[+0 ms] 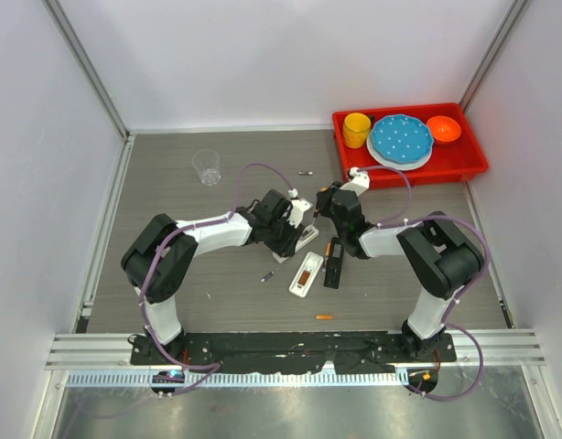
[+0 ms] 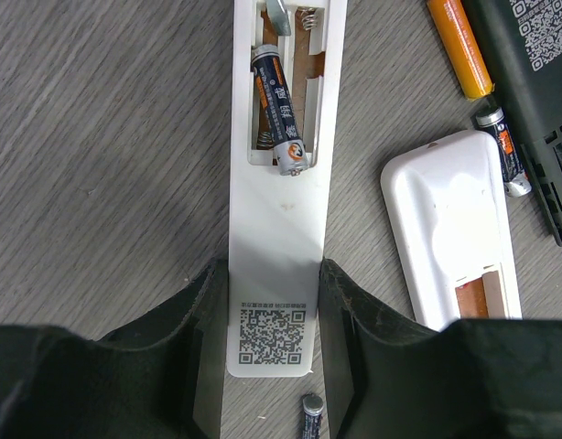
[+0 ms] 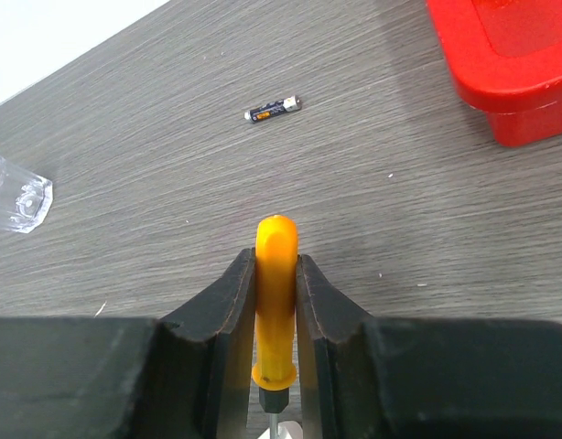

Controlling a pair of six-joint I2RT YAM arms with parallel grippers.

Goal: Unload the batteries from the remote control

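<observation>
Left gripper (image 2: 270, 274): jaws closed on the code-printed end of a white remote (image 2: 276, 210), one finger on each long side. The compartment is open. One dark battery (image 2: 279, 110) lies in it, and the end toward the gripper rides over the compartment's edge.

Right gripper (image 3: 275, 261): jaws clamped on the orange-handled tool (image 3: 275, 311). Its metal tip sits at the compartment's opposite end.

Other batteries lie loose on the table (image 1: 171, 183):
- a dark one (image 3: 273, 109) is far out, left of the red tray (image 3: 510, 64);
- an orange one (image 1: 325, 316) is near the arm bases;
- an orange one (image 2: 459, 46) and a dark one (image 2: 503, 151) are just beside a black remote (image 2: 528, 82), with a second white remote (image 2: 446, 229) to their left.
</observation>
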